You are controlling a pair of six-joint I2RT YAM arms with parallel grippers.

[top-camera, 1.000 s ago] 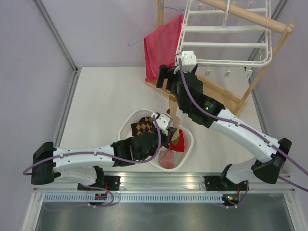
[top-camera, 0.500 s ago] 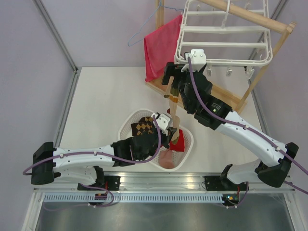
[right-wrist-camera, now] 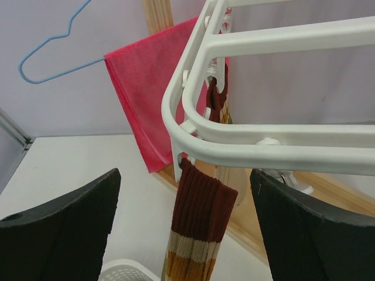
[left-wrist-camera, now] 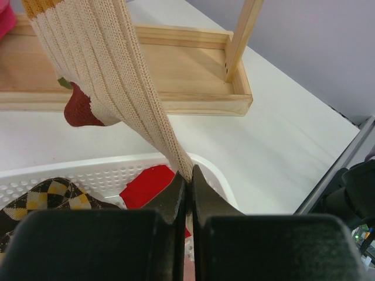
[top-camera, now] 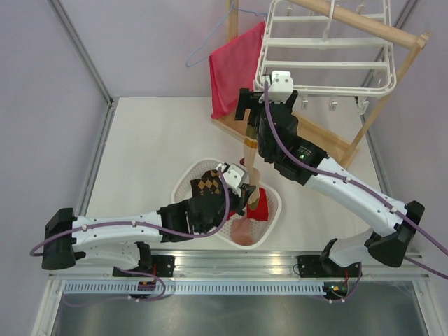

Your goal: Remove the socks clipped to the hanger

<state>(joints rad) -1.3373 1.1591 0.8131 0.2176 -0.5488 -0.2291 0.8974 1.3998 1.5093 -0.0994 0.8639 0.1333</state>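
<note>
The white hanger (top-camera: 329, 65) hangs from a wooden stand. One striped sock (top-camera: 249, 157) is clipped by its brown cuff (right-wrist-camera: 202, 199) at the hanger's near left corner (right-wrist-camera: 234, 146) and hangs down to the basket. My right gripper (right-wrist-camera: 187, 234) is open, with one finger on each side of the cuff just below the clip; it also shows in the top view (top-camera: 246, 119). My left gripper (left-wrist-camera: 188, 178) is shut on the sock's cream lower end (left-wrist-camera: 111, 76) above the basket. Argyle socks (top-camera: 206, 183), a red sock (top-camera: 259, 210) and a pale pink sock (top-camera: 241, 231) lie in the basket.
A white perforated basket (top-camera: 277, 207) stands near the table's front. The wooden stand's base (left-wrist-camera: 146, 70) lies behind it. A red-pink towel (right-wrist-camera: 152, 88) hangs on a blue wire hanger (right-wrist-camera: 53, 52) left of the frame. Several empty clips (top-camera: 331, 106) dangle from the frame.
My right gripper has shifted slightly up toward the hanger's corner and stays open around the cuff. My left gripper keeps hold of the sock's lower end and has hardly moved.
</note>
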